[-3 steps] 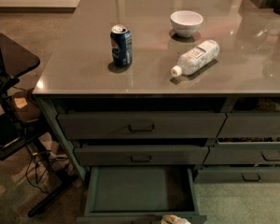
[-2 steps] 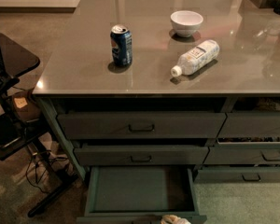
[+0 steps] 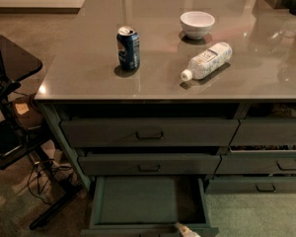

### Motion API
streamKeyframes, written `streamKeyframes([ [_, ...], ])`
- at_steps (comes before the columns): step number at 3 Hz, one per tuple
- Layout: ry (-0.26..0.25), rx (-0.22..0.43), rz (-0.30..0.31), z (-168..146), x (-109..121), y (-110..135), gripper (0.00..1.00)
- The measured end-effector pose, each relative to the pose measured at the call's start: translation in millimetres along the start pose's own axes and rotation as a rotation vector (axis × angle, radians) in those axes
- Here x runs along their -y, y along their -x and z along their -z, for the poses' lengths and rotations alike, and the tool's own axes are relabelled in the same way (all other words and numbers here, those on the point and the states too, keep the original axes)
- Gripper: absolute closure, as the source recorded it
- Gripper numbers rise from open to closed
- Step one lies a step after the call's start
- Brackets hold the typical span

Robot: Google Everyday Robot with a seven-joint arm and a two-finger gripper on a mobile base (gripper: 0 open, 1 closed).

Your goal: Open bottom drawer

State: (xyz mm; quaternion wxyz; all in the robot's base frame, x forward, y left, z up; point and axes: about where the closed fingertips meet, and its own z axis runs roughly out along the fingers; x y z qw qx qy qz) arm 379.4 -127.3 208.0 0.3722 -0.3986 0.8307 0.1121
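The bottom drawer (image 3: 138, 201) of the left stack stands pulled far out, showing its flat green inner tray, which holds nothing. Its front lies along the bottom edge of the view, mostly cut off. My gripper (image 3: 186, 230) shows only as a pale tip at the bottom edge, right at the drawer's front rim, a little right of centre. Above it are the middle drawer (image 3: 149, 164) and the top drawer (image 3: 149, 132), both shut, each with a small dark pull.
On the grey counter (image 3: 89, 73) stand a blue can (image 3: 128, 46), a white bowl (image 3: 197, 23) and a plastic bottle (image 3: 207, 60) lying on its side. The neighbouring drawer stack (image 3: 271, 162) is at the right. A black stand (image 3: 15, 127) with cables is at the left.
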Motion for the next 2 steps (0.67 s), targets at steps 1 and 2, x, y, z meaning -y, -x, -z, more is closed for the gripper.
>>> streamKeyframes([
  [1, 0.000, 0.000, 0.000, 0.0, 0.0, 0.0, 0.00],
  [2, 0.000, 0.000, 0.000, 0.0, 0.0, 0.0, 0.00],
])
